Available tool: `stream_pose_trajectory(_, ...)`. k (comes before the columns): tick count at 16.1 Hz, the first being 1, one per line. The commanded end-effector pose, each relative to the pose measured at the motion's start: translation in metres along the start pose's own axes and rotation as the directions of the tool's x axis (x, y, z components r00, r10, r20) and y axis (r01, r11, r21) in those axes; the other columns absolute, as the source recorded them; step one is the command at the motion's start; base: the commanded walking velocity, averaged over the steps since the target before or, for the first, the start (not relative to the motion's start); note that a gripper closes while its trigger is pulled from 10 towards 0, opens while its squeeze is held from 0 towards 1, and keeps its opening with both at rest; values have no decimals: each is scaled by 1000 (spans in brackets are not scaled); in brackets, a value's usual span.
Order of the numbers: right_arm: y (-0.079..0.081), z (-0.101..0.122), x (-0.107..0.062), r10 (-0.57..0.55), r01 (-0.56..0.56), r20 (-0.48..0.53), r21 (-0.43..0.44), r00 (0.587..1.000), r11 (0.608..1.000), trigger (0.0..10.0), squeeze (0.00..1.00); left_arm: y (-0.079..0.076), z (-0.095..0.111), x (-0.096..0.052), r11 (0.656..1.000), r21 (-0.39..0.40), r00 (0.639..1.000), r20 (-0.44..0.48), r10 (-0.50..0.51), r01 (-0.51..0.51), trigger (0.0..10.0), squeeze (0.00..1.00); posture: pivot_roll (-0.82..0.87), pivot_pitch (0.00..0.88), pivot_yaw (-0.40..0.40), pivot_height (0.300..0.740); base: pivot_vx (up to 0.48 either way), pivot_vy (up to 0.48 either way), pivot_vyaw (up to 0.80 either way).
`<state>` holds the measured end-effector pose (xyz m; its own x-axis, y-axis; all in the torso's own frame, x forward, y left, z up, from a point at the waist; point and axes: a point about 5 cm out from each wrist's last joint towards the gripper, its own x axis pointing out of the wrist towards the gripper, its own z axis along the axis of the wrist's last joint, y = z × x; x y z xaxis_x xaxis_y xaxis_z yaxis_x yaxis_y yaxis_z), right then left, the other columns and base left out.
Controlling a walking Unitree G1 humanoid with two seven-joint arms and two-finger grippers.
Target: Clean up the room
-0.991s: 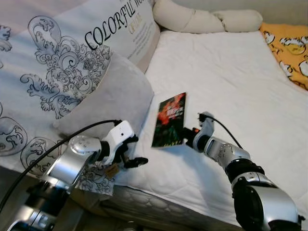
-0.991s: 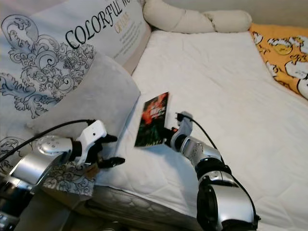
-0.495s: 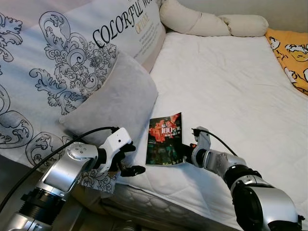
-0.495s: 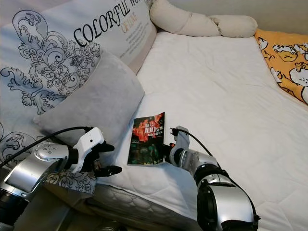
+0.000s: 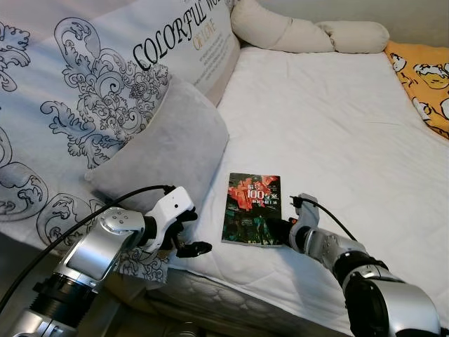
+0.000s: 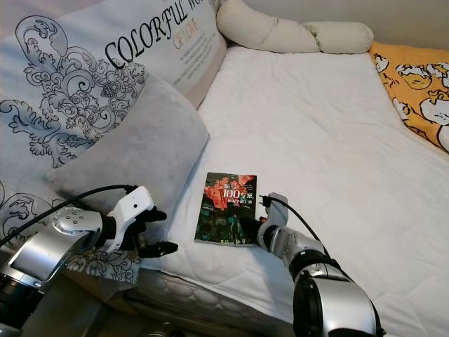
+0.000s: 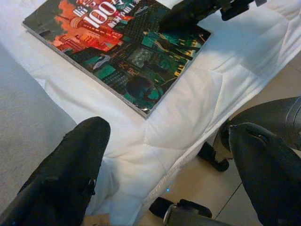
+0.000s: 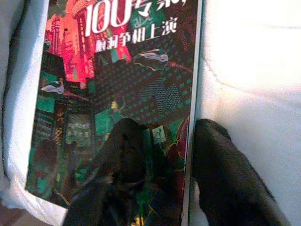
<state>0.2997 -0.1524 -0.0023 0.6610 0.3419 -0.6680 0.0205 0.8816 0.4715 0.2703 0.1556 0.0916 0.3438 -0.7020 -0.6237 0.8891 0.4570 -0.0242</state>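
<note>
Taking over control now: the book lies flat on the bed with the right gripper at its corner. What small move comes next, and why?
Probably back the right gripper straight off the book. The book lies flat on the white mattress, and the fingers look spread, one finger over the cover, the other beside its edge, so it seems released. The left gripper hovers open near the grey pillow.

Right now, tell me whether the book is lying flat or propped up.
Lying flat. The book rests cover-up on the white mattress, with the right gripper at its near corner.
</note>
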Motion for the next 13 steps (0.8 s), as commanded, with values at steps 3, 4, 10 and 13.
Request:
stream_pose_trajectory(3,-9,0,-4,15,-15,12,9,1000,1000,10000,1000,3,3,1,1000,25,1000,-14,5,-5,10000,0,95,0,68,740,0,0,0)
stream_pose_trajectory(4,-11,3,-6,37,-37,26,-8,999,999,10000,1000,3,2,2,1000,14,1000,-7,7,-7,10000,0,92,0,67,740,0,0,0)
stream_pose_trajectory(10,-8,26,-31,210,-173,168,-210,963,962,10000,1000,9,8,-5,952,-167,932,220,288,-255,10000,0,78,0,28,740,0,0,0)
stream_pose_trajectory(13,7,22,-51,149,-26,320,-357,936,934,10000,1000,8,3,-15,861,-262,827,259,499,-437,10000,0,62,0,15,740,0,0,0)
